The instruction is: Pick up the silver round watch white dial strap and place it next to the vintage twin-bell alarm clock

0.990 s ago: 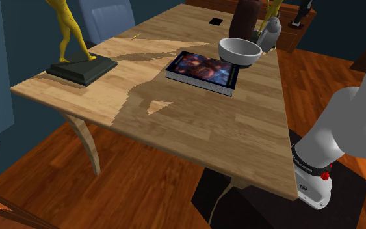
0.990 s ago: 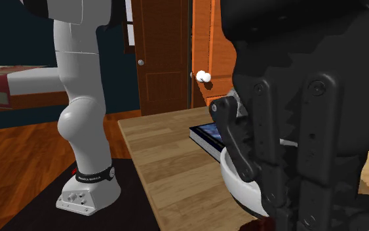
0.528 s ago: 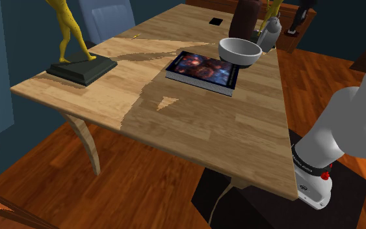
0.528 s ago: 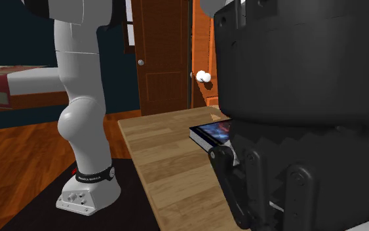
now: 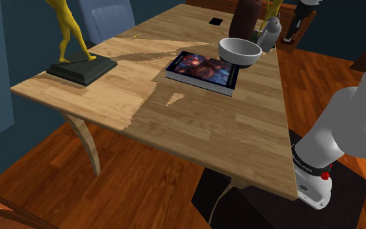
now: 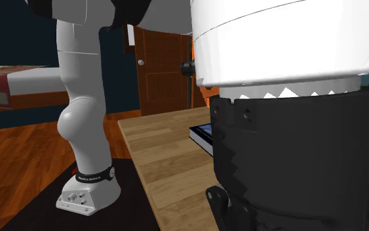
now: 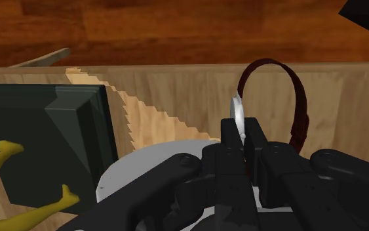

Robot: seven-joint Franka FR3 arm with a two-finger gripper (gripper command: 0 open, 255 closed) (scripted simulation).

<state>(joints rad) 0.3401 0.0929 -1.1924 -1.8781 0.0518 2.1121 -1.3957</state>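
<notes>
Gripper (image 7: pixel 243 139) clamped on watch (image 7: pixel 238 110): silver case edge-on between the fingers, dark red strap looping out beside it. Held up over the wooden table (image 7: pixel 347 105), near one edge. Yellow figurine (image 5: pixel 67 29) on dark base (image 5: pixel 82 67) at a table corner.

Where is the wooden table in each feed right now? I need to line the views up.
Shoulder view: wooden table spans the middle, slanting to the upper right.
Second exterior view: table low centre, left of the book.
Wrist view: table a pale band beyond the gripper, shut on the watch.
Shared landmark: the reddish wood floor around it.
</notes>
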